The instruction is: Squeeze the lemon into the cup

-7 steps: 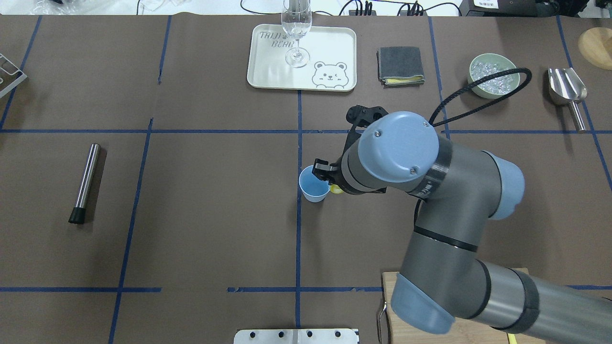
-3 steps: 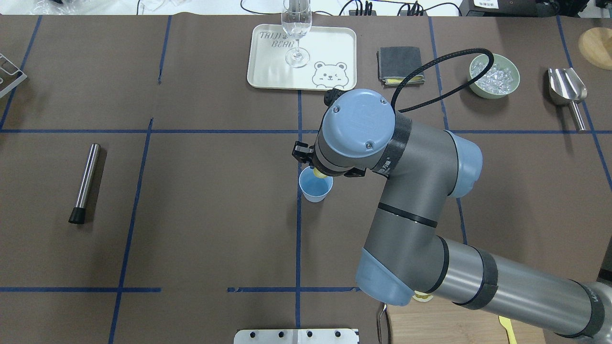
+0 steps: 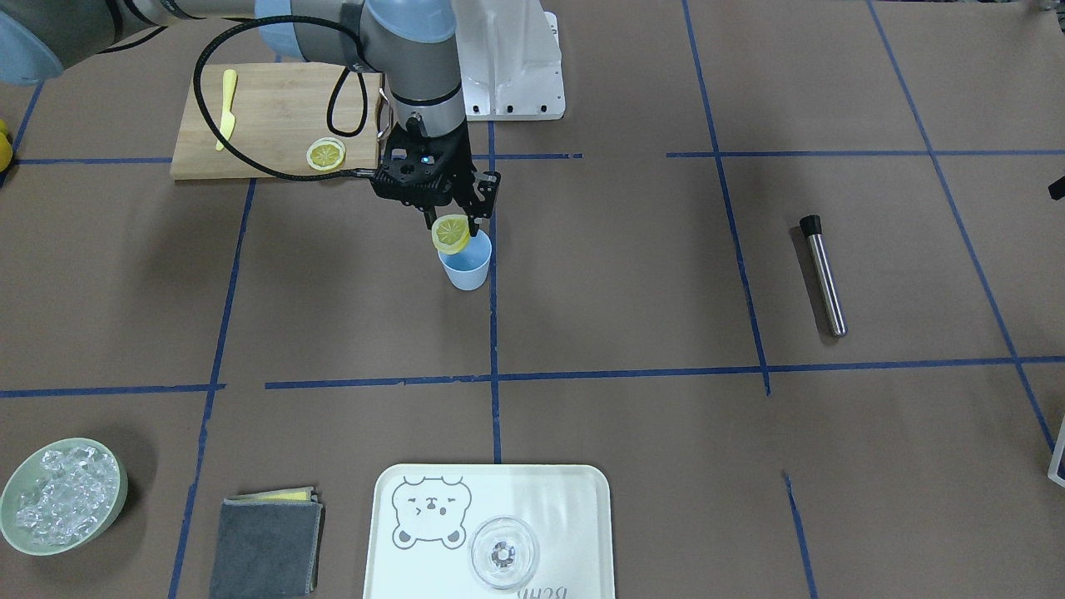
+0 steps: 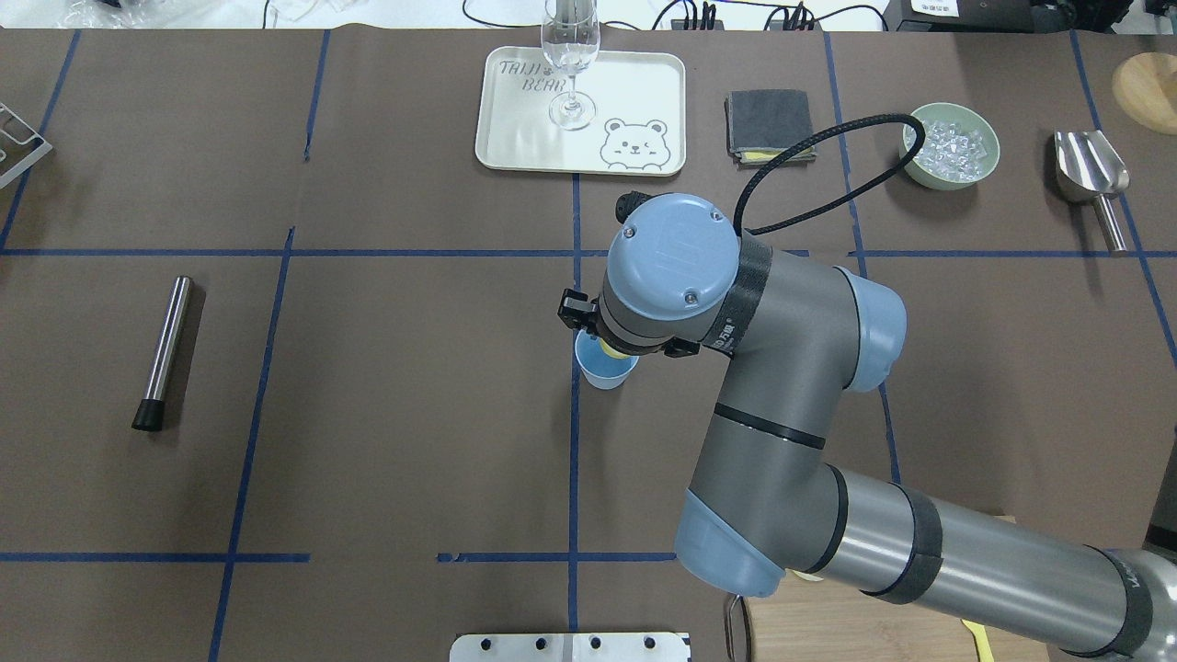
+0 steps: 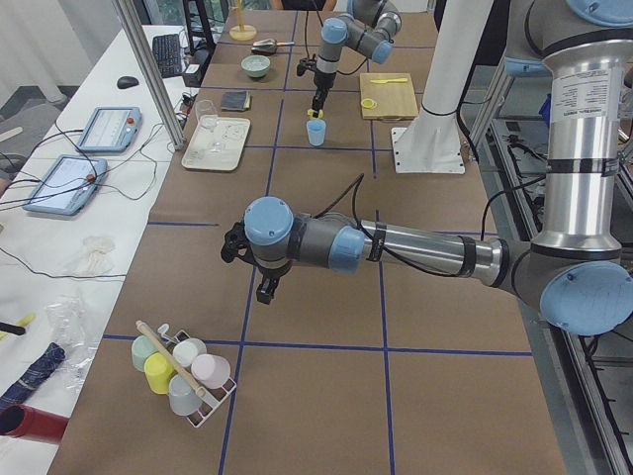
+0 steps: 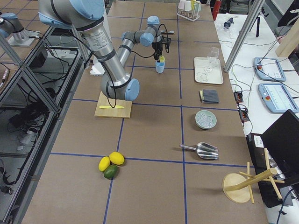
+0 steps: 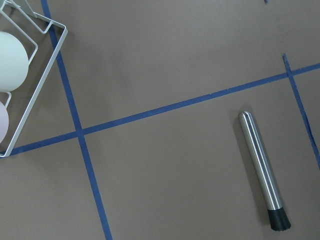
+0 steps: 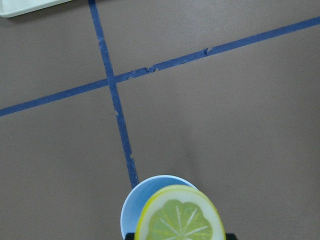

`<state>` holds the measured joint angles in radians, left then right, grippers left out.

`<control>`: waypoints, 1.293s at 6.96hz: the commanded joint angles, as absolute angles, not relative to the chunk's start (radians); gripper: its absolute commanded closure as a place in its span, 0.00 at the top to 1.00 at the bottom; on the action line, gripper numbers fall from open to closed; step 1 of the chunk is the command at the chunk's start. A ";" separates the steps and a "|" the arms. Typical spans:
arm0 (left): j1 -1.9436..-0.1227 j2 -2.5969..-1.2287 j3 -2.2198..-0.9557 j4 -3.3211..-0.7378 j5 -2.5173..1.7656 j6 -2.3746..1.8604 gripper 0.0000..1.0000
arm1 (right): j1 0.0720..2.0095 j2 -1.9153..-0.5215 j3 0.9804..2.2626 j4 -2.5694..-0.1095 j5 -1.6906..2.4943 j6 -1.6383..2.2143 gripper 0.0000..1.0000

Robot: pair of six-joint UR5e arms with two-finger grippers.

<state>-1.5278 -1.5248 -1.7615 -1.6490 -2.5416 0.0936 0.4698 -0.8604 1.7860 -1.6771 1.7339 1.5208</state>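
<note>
Over middle of table (image 3: 632, 274), right gripper (image 3: 453, 223) pinching lemon (image 3: 451, 234), now shifted from beside cup (image 3: 468, 268) to just above its mouth. Lemon hangs over opening; grip is loosening. Left gripper (image 5: 265, 289) idle, open.

1. The lemon slice (image 3: 452, 234) is bright yellow-green, with pale lines marking its segments.
2. The cup (image 3: 468, 268) is plain light blue.
3. The table (image 3: 632, 274) is brown with a grid of dark blue tape.
4. The tray (image 3: 574, 507) is cream, printed with a grey-outlined bear.
5. The bowl (image 3: 123, 491) is pale green and holds clear ice.
6. The cloth (image 3: 266, 541) is dark grey over yellow.
7. The rod (image 3: 824, 274) is silver with a black tip.
8. The board (image 3: 266, 100) is light wood. The toy knife (image 3: 225, 108) is yellow.
</note>
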 commanded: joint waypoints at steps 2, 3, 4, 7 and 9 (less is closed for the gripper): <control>-1.528 -1.525 -1.763 -1.649 -2.542 0.092 1.00 | 0.459 -0.862 1.781 -1.677 1.733 1.519 0.90; -1.528 -1.525 -1.761 -1.649 -2.542 0.092 1.00 | 0.459 -0.861 1.781 -1.677 1.733 1.520 0.91; -1.526 -1.526 -1.756 -1.649 -2.542 0.089 1.00 | 0.459 -0.858 1.784 -1.677 1.733 1.519 0.91; -1.270 -1.580 -1.694 -1.980 -2.375 -0.464 0.99 | 0.598 -1.010 1.978 -1.677 1.872 1.490 1.00; -1.076 -1.632 -1.626 -2.072 -2.238 -0.636 0.94 | 0.727 -1.116 2.025 -1.678 1.972 1.364 1.00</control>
